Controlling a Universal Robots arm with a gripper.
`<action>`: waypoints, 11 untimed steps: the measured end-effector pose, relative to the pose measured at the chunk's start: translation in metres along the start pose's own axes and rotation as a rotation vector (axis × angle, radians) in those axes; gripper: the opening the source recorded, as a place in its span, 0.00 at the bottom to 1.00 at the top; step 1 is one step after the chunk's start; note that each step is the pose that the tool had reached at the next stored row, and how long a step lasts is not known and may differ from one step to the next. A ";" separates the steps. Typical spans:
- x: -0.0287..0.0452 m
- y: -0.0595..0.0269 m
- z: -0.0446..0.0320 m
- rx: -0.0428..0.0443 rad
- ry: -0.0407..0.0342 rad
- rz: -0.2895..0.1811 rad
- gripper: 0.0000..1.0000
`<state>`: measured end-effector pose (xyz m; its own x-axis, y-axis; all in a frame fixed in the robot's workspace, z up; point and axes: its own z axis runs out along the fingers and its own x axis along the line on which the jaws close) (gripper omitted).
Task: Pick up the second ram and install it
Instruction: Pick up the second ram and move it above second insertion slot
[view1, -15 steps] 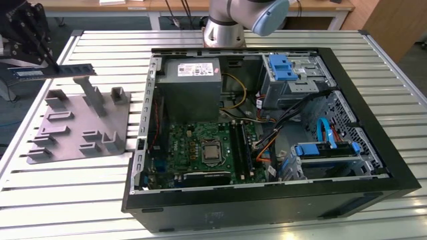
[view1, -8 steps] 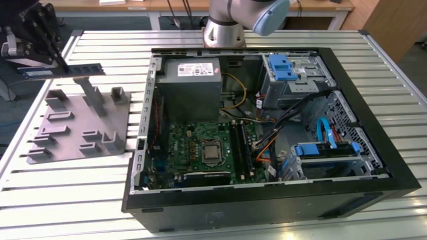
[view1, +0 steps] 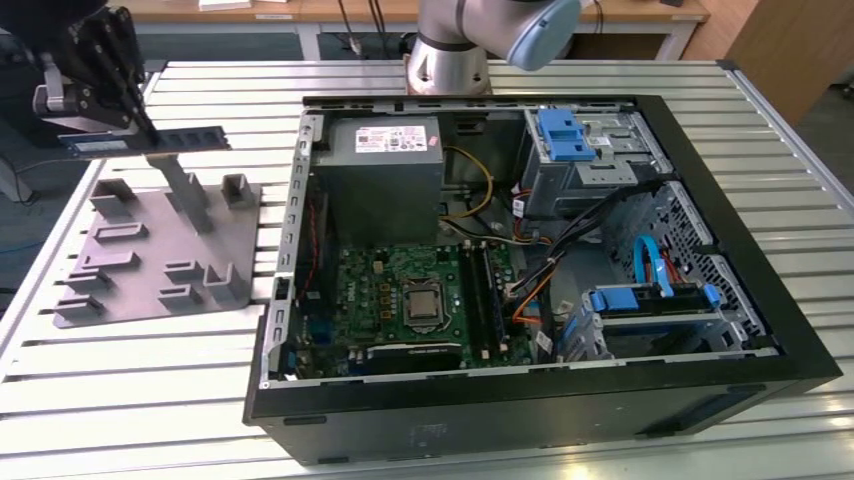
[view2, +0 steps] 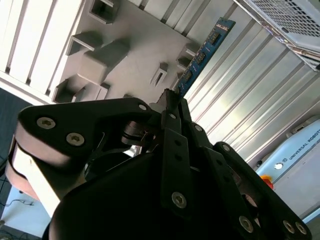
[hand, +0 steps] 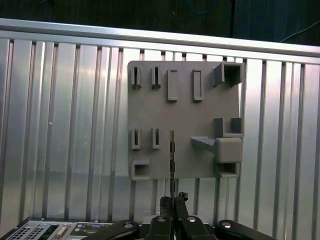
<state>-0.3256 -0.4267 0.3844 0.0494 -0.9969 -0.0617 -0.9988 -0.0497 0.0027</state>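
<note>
Gripper: the black two-finger gripper (view1: 96, 130) hangs at the exterior view's far left, its fingers clamped on the middle of the second ram; in both wrist views the fingertips (view2: 170, 102) (hand: 173, 201) pinch the stick's edge

Second ram: the blue-green stick (view1: 180, 137) is held roughly level in the air, long side pointing toward the exterior view's right, above the far part of the holder plate; the second wrist view shows its row of black chips (view2: 202, 52), the first wrist view shows it edge-on (hand: 172, 155)

Holder plate: the grey plastic plate (view1: 147, 255) with upright pegs and pockets lies flat on the table, to the exterior view's left of the computer; it sits under the stick in both wrist views (view2: 135, 55) (hand: 185, 115)

Computer: the black tower case (view1: 534, 410) lies on its side, panel off, green motherboard (view1: 387, 290) exposed with long black slots (view1: 483, 290) beside the processor (view1: 424, 305)

Table: slatted aluminium table (view1: 134, 400) carries plate and case

Arm: the robot base (view1: 447, 60) stands at the far edge, behind the case
</note>
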 end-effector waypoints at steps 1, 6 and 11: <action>0.0001 -0.0020 0.0000 0.0000 0.0000 0.000 0.14; 0.0006 -0.0117 -0.0001 -0.0001 0.0001 0.000 0.14; 0.0011 -0.0214 -0.0001 0.0000 0.0000 0.000 0.14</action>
<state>-0.3042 -0.4267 0.3843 0.0494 -0.9969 -0.0617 -0.9988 -0.0497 0.0028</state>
